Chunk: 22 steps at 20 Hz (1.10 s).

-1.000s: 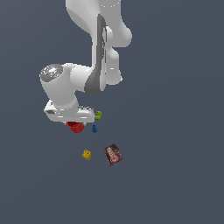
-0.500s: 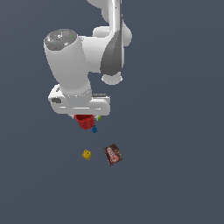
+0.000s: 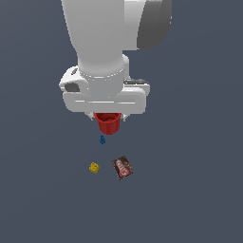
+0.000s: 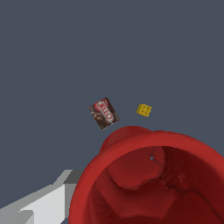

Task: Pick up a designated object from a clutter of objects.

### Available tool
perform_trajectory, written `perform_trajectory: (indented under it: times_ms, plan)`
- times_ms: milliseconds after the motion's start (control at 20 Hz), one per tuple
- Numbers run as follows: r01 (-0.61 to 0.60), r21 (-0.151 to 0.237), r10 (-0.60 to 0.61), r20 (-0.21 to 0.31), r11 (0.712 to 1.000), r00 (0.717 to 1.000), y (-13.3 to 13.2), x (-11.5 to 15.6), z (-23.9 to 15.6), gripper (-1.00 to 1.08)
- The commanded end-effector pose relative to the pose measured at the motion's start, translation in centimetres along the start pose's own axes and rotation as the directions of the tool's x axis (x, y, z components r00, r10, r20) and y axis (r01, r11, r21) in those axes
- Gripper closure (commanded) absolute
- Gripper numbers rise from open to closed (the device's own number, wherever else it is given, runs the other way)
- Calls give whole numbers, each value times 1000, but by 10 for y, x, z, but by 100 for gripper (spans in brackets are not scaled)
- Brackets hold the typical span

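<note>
- Gripping from above, the hand (image 3: 109, 115) sits in the middle of the exterior view, closed on the red cup (image 3: 108, 123), which hangs just under the white wrist body with its rim tucked up against it
- Only small white tips show at either side of the cup's rim, so I judge they pinch the wall; the exact contact is hidden by the wrist
- Seen from the wrist view, the cup (image 4: 151, 177) fills the lower right of the frame, mouth open toward the camera, with one grey-white finger (image 4: 41, 203) at the lower left beside its outer wall
- Such a close, large view of the cup fits an object carried right under the camera, and I judge it is lifted off the bench (image 3: 199, 190)
- Below the cup in the exterior view lie the blue block (image 3: 102, 139), then the yellow block (image 3: 94, 167) at lower left of centre and the flat brown-red box (image 3: 123, 167) beside it, all apart from the cup
- Box (image 4: 104, 113) and yellow block (image 4: 144, 110) look small above the cup's rim in the wrist view, which suggests the pick is largely done
- No green block is visible now; it may be hidden behind the arm
</note>
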State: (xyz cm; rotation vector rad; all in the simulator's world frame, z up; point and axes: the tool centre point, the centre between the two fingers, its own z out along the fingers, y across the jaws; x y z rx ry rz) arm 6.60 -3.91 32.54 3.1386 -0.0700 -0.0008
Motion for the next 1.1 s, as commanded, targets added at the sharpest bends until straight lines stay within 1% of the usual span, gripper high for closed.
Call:
perform_trajectory:
  times_ms: [0, 250, 500, 750, 1050]
  plan:
    - [-1, 0, 1, 0, 1000, 1000, -14, 7, -20, 108]
    - [0, 1, 0, 0, 1000, 1000, -35, 17, -48, 108]
    - [0, 2, 0, 0, 1000, 1000, -47, 24, -65, 108]
    - [0, 2, 0, 0, 1000, 1000, -53, 28, -73, 108]
    - [0, 2, 0, 0, 1000, 1000, -54, 29, -74, 108]
